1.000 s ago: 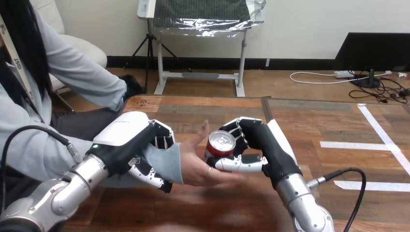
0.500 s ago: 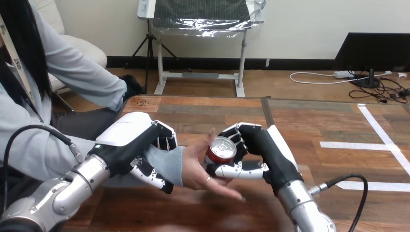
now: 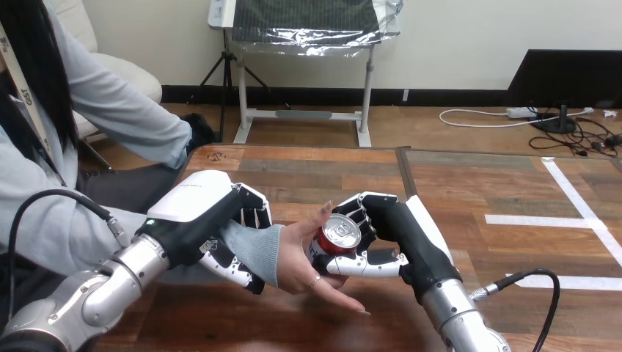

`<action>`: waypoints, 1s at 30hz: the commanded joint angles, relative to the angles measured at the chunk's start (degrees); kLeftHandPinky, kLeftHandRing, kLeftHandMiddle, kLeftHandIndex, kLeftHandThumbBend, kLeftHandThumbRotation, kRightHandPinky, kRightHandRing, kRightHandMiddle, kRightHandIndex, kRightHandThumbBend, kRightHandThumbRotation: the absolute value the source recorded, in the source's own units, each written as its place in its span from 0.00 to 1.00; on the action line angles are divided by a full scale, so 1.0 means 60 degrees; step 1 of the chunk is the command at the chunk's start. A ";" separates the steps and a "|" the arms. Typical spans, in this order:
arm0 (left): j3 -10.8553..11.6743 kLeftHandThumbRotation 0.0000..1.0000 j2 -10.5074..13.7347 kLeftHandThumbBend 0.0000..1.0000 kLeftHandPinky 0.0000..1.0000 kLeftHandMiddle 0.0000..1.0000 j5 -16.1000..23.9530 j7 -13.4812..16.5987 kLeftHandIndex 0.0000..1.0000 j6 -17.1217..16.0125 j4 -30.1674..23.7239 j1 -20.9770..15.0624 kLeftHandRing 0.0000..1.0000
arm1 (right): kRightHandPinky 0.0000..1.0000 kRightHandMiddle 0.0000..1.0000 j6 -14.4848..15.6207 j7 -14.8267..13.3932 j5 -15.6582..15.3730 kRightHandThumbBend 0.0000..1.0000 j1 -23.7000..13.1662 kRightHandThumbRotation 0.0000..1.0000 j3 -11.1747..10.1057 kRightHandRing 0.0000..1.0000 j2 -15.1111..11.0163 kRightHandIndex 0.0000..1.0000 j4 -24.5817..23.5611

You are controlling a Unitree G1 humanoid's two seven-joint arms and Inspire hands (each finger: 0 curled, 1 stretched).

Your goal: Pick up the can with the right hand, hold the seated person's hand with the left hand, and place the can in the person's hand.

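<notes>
A red can (image 3: 335, 237) with a silver top leans away from the person, held in my right hand (image 3: 389, 231), whose fingers and thumb curl round it. The can's side rests against the palm of the person's hand (image 3: 308, 257), which lies open and turned toward the can at the table's middle. My left hand (image 3: 209, 216) is curled round the person's wrist over the pale blue sleeve cuff (image 3: 253, 246), fingers above and thumb below.
The wooden table (image 3: 477, 191) stretches away to the right with white tape strips (image 3: 546, 220) on it. The person's other arm in a pale sleeve (image 3: 125, 110) shows at the far left edge. A black cable (image 3: 539, 286) loops off my right forearm.
My right hand has barely moved with the can, holding it against the person's palm. The person's fingers have dropped lower under the can. My left hand stays on the wrist.
</notes>
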 commanded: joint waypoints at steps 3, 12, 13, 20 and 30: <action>0.0185 0.01 -0.0245 0.95 0.25 0.37 -0.0277 0.0025 0.39 -0.0230 -0.0505 -0.0822 0.30 | 0.37 0.48 -0.0021 0.0044 0.0172 0.78 -0.0458 0.00 0.0087 0.41 0.0276 0.52 -0.1016; 0.0167 0.00 -0.0269 0.95 0.26 0.38 -0.0283 0.0031 0.40 -0.0294 -0.0422 -0.0838 0.31 | 0.36 0.48 0.0101 0.0030 0.0145 0.78 -0.0430 0.00 0.0115 0.41 0.0236 0.52 -0.1204; 0.0166 0.00 -0.0272 0.95 0.26 0.38 -0.0285 0.0033 0.40 -0.0297 -0.0419 -0.0837 0.31 | 0.36 0.48 0.0094 0.0028 0.0140 0.78 -0.0434 0.00 0.0115 0.41 0.0228 0.52 -0.1203; 0.0155 0.01 -0.0285 0.94 0.26 0.38 -0.0270 0.0027 0.40 -0.0263 -0.0434 -0.0825 0.31 | 0.37 0.48 0.0017 0.0022 0.0150 0.78 -0.0496 0.00 0.0082 0.42 0.0172 0.52 -0.1116; 0.0153 0.02 -0.0288 0.94 0.26 0.38 -0.0258 0.0041 0.40 -0.0249 -0.0442 -0.0797 0.31 | 0.38 0.49 0.0066 0.0093 0.0281 0.78 -0.0534 0.00 0.0022 0.43 0.0148 0.52 -0.1091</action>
